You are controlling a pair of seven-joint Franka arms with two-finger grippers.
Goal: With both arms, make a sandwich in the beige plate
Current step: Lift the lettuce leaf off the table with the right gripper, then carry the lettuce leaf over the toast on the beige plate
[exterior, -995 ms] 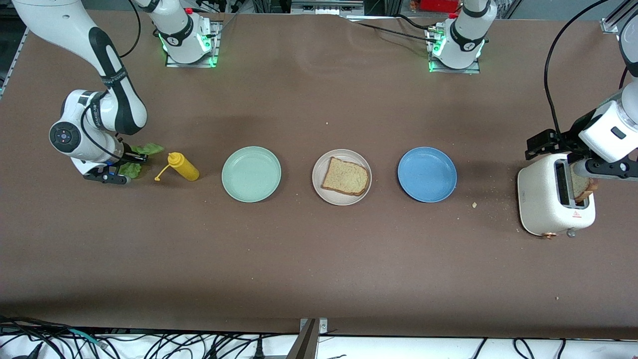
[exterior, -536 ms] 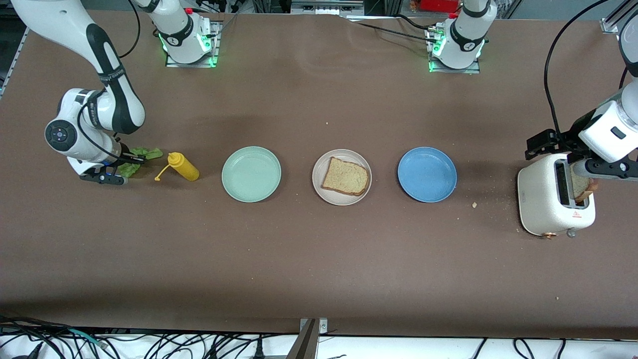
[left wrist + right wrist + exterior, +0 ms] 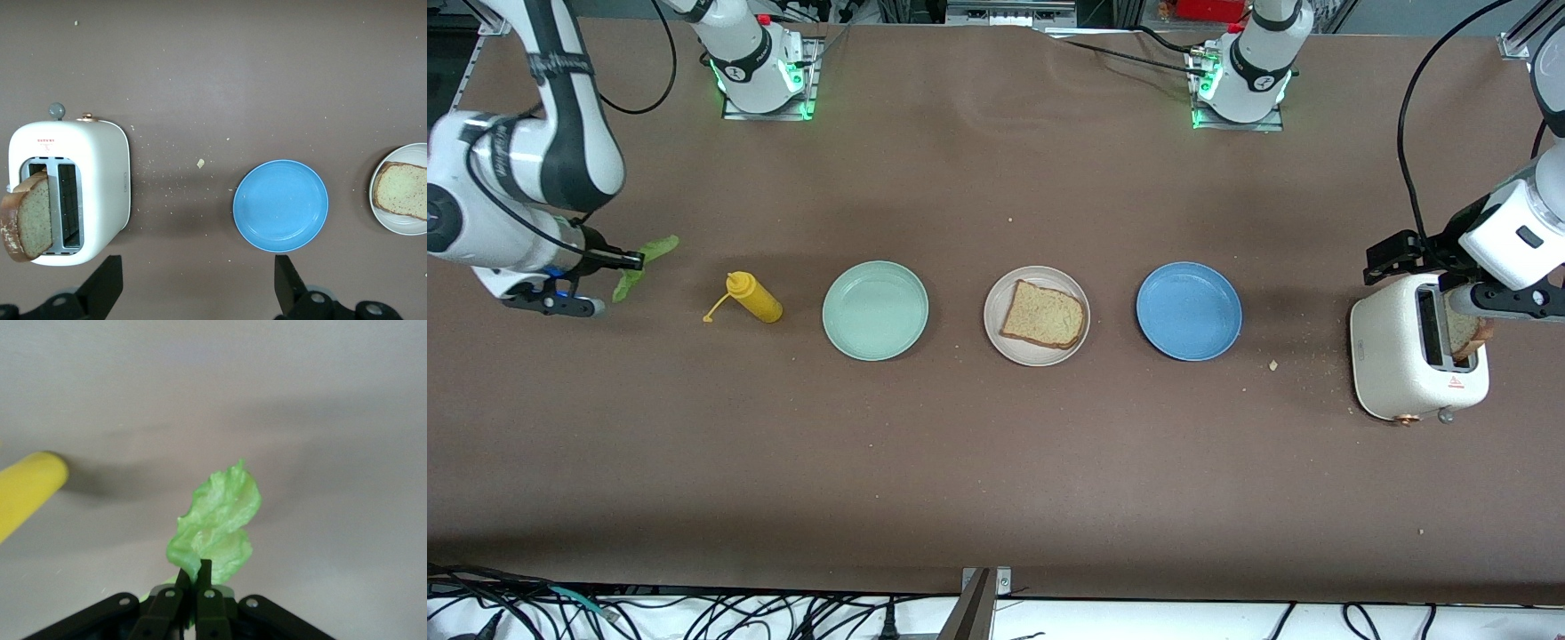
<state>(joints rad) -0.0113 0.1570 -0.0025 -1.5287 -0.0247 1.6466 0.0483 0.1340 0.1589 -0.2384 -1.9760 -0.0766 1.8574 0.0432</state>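
Note:
One toasted bread slice [image 3: 1043, 315] lies in the beige plate [image 3: 996, 333] at the middle of the table. My right gripper [image 3: 633, 260] hangs above the table at the right arm's end, shut on a crinkled green lettuce leaf [image 3: 643, 258] that dangles from it. In the right wrist view the fingertips [image 3: 202, 572] pinch the lettuce leaf [image 3: 217, 517]. A second bread slice [image 3: 1465, 333] stands in the white toaster [image 3: 1396, 364]. My left gripper [image 3: 1463, 283] is over the toaster, open and holding nothing. The left wrist view shows the left gripper [image 3: 198, 283], toaster [image 3: 100, 173] and bread [image 3: 30, 223].
A yellow squeeze bottle [image 3: 754, 298] lies beside the lettuce. A mint-green plate [image 3: 875, 310] sits between the bottle and the beige plate. A blue plate [image 3: 1189, 311] sits between the beige plate and the toaster. Crumbs dot the table near the toaster.
My right gripper has shut on the lettuce and lifted it off the table, moving away from the bottle. The left arm has not moved.

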